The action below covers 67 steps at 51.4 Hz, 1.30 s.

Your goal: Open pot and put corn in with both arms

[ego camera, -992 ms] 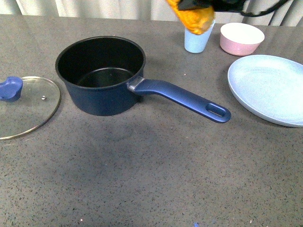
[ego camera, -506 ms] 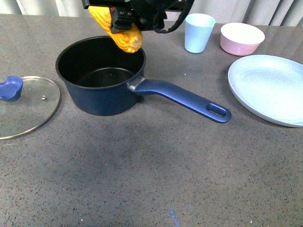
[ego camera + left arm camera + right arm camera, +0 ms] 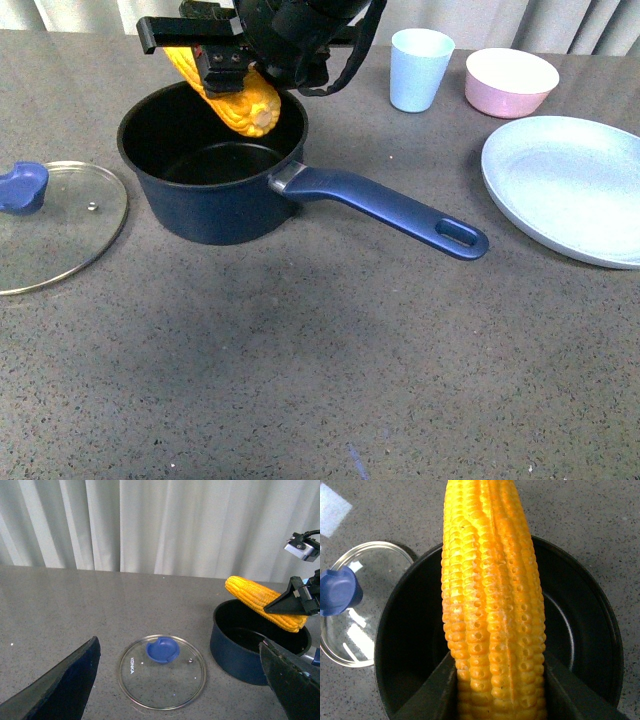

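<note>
the right gripper [image 3: 228, 68] is clamped on the corn [image 3: 243, 103], and the right wrist view shows a finger [image 3: 432, 692] pressed to either side of the cob, which hangs tilted over the black inside of the open pot [image 3: 205, 215]. only the left wrist view shows the left gripper [image 3: 179, 645], its jaws spread wide on nothing, and all three views show the glass lid [image 3: 162, 672] flat on the table [image 3: 300, 380] beside the pot. the front view alone takes in a pale blue cup [image 3: 418, 70], a pink bowl [image 3: 510, 82] and a plate [image 3: 570, 185].
</note>
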Motion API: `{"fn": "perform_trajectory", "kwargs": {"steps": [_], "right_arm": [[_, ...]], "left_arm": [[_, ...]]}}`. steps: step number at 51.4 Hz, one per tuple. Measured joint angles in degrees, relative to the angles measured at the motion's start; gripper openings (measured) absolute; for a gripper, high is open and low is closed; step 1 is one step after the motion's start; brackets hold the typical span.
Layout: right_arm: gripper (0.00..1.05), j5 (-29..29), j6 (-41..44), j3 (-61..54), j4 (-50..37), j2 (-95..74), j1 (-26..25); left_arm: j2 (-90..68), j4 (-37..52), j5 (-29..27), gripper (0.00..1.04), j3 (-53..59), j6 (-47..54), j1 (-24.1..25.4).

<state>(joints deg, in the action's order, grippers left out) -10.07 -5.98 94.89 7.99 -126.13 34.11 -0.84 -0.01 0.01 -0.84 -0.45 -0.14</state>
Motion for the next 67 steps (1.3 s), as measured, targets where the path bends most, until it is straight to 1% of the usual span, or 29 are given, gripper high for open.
{"fn": "perform_trajectory", "kwargs": {"steps": [11,12,13,15,22,28,37,42,46,53,57,63,64,67], "right_arm": [[0.66,0.0,0.0,-0.5,-0.5,0.0,0.0],[0.72,0.0,0.0,-0.7,-0.7,0.0,0.0],[0.73,0.0,0.0,-0.8,-0.8,0.0,0.0],[0.8,0.0,0.0,-1.2,-1.0,0.0,0.0],[0.97,0.4,-0.4,-3.1,-2.1,0.3,-0.2],[0.96,1.6,-1.1,-7.0,-5.3,3.2,-1.3],[0.96,5.2,-2.0,-16.4,-12.9,14.0,-5.3],[0.96,10.4,-0.4,-24.5,-17.4,23.1,-8.7],[0.96,12.5,0.4,-29.6,-19.5,28.7,-10.7],[0.96,14.6,1.6,-37.6,-21.3,38.7,-13.3],[0.96,14.8,2.6,-43.2,-21.7,46.5,-15.1],[0.96,14.8,3.8,-48.6,-20.9,54.9,-17.6],[0.95,15.3,3.9,-49.1,-21.1,55.4,-17.7],[0.88,21.1,4.4,-52.4,-27.9,57.7,-18.3]], "left_arm": [[0.0,0.0,0.0,0.96,0.0,0.0,0.0],[0.0,0.0,0.0,0.96,0.0,0.0,0.0],[0.0,0.0,0.0,0.96,0.0,0.0,0.0],[0.0,0.0,0.0,0.96,0.0,0.0,0.0],[0.0,0.0,0.0,0.96,0.0,0.0,0.0],[0.0,0.0,0.0,0.96,0.0,0.0,0.0],[0.0,0.0,0.0,0.96,0.0,0.0,0.0],[0.0,0.0,0.0,0.96,0.0,0.0,0.0],[0.0,0.0,0.0,0.96,0.0,0.0,0.0],[0.0,0.0,0.0,0.96,0.0,0.0,0.0],[0.0,0.0,0.0,0.96,0.0,0.0,0.0],[0.0,0.0,0.0,0.96,0.0,0.0,0.0],[0.0,0.0,0.0,0.96,0.0,0.0,0.0],[0.0,0.0,0.0,0.96,0.0,0.0,0.0]]}}
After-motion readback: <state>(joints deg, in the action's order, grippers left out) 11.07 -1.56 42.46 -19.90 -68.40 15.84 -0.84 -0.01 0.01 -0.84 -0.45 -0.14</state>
